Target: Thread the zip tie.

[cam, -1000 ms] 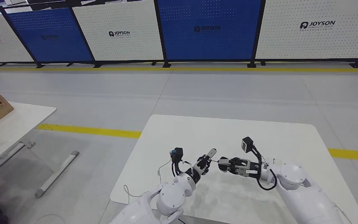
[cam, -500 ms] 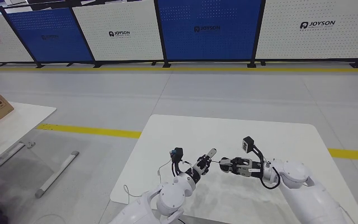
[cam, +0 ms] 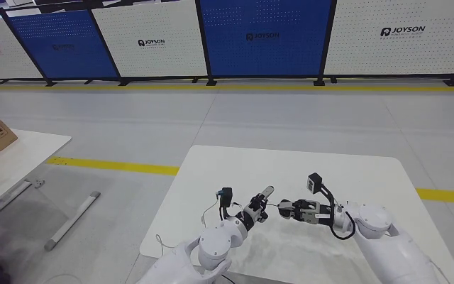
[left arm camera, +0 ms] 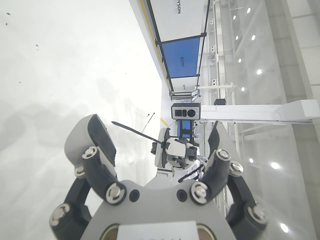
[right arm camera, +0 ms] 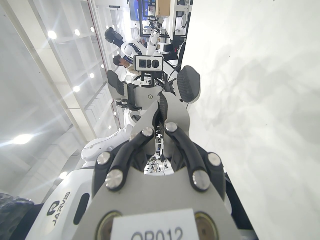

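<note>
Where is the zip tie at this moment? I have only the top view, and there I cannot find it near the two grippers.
Observer: The right gripper is shut on the zip tie; the black strap sticks out of its fingertips.
Operator: Is the left gripper closed too?
Observer: No, the left gripper is open wide and grips nothing.
Operator: Is the strap already threaded?
Observer: In the left wrist view the part that sticks out is straight; its pointed end is free and passes through nothing.
</note>
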